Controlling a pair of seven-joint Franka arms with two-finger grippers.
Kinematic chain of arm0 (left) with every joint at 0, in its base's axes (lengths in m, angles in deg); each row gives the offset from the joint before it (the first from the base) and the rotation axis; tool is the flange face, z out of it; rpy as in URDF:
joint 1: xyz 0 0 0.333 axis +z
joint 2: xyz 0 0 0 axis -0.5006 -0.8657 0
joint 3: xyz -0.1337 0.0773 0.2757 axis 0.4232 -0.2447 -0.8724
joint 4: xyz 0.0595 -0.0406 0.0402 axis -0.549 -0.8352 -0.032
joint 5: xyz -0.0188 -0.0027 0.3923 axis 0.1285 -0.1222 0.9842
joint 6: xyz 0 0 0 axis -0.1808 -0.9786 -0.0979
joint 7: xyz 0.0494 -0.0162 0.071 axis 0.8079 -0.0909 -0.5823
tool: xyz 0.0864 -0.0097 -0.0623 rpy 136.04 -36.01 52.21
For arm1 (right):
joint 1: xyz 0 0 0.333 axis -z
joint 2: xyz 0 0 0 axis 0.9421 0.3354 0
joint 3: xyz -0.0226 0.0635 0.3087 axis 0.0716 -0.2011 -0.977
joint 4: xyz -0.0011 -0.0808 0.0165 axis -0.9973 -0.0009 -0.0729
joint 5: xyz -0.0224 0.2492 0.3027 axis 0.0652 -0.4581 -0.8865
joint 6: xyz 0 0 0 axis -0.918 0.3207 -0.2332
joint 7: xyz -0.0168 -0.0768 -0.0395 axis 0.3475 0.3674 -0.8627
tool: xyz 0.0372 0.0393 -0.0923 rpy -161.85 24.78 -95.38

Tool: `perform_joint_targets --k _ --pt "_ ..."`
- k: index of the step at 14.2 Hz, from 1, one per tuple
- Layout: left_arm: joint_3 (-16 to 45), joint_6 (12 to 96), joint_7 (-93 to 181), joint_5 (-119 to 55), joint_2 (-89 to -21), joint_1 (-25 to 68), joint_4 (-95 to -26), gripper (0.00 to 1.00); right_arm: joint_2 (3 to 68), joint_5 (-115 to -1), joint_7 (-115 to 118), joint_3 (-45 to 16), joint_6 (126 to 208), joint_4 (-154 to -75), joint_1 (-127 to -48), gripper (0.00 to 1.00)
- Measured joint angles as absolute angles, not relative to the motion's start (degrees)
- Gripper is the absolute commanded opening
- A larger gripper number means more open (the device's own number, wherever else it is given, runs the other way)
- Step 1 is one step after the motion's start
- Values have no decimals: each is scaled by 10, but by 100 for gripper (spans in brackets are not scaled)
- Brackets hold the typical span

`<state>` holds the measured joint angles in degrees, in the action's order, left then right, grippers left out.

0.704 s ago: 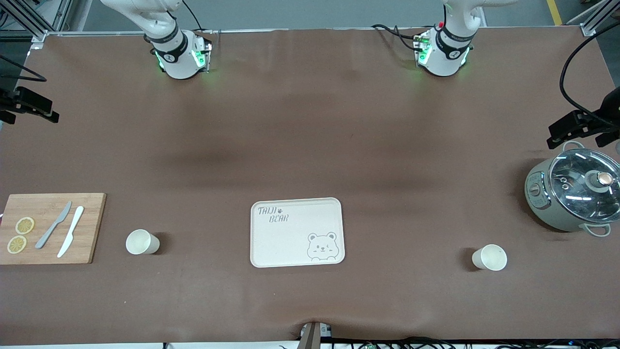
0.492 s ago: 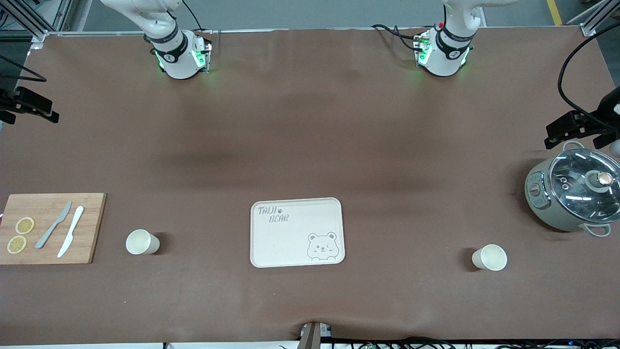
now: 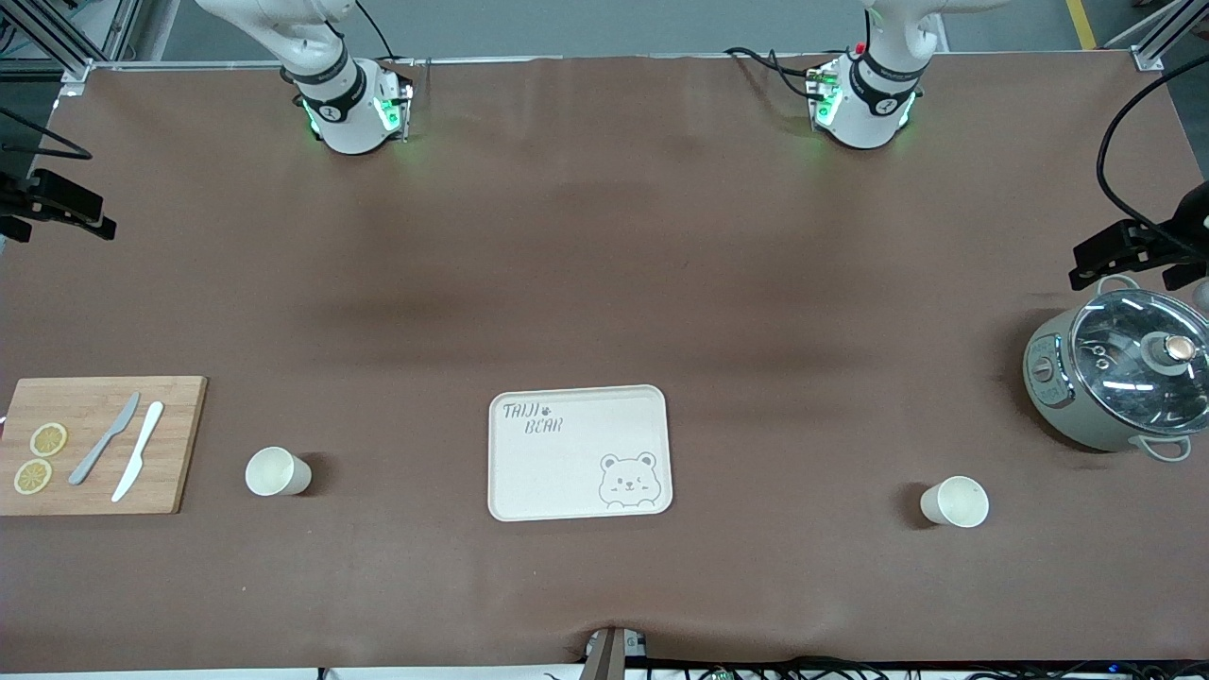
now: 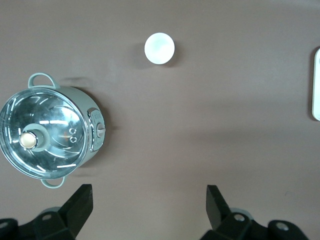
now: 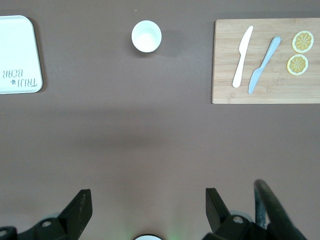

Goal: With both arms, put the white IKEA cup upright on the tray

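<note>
While elsewhere unchanged, left gripper [image 3: 1138,253] seemingly shifted.

Both white jointed arms leave the front view at its top edge. The wooden cutting board [image 3: 99,444] and the grey lidded cooking pot [image 3: 1115,378] are clipped at the table's two ends. The cream rectangular tray [image 4: 316,82] shows only an edge strip in the left wrist view, and is partly cropped in the right wrist view.

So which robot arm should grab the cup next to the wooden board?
Probably the right: that white cup stands toward its end of the table. Its open end effector has the cup in its wrist view.
</note>
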<state>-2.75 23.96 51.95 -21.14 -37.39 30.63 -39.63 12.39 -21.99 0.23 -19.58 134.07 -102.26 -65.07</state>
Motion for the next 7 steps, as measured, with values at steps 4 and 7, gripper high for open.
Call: perform_joint_targets --k 4,7 --pt "-28 265 519 -211 -396 307 -406 100 126 -220 2 -197 1357 -1025 -654 100" --pt "-29 295 519 -211 -423 308 -407 100 154 -220 2 -198 1395 -1032 -655 100"
